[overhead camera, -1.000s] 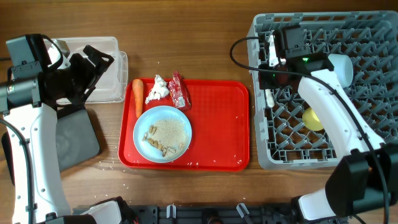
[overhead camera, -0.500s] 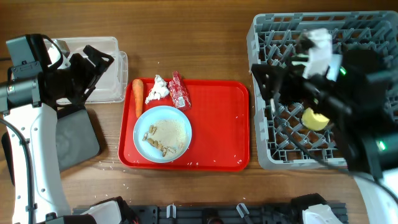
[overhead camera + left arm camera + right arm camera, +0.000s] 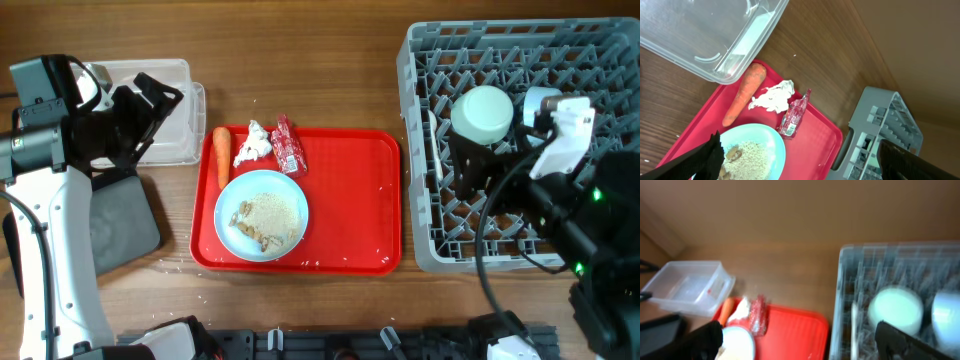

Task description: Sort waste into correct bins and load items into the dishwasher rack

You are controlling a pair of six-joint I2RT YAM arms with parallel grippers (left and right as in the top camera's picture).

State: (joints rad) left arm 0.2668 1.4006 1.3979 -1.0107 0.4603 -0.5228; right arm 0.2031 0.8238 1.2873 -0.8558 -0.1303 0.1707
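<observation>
The carrot lies along the left rim of the red tray, long axis running near to far, just right of the clear tub. Our left gripper, spread and empty over that tub, is nearer than our right gripper, which is also spread and empty above the rack.

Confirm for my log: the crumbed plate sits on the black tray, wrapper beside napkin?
No: the plate sits on the red tray, as overhead shows. The wrapper is beside the napkin.
</observation>
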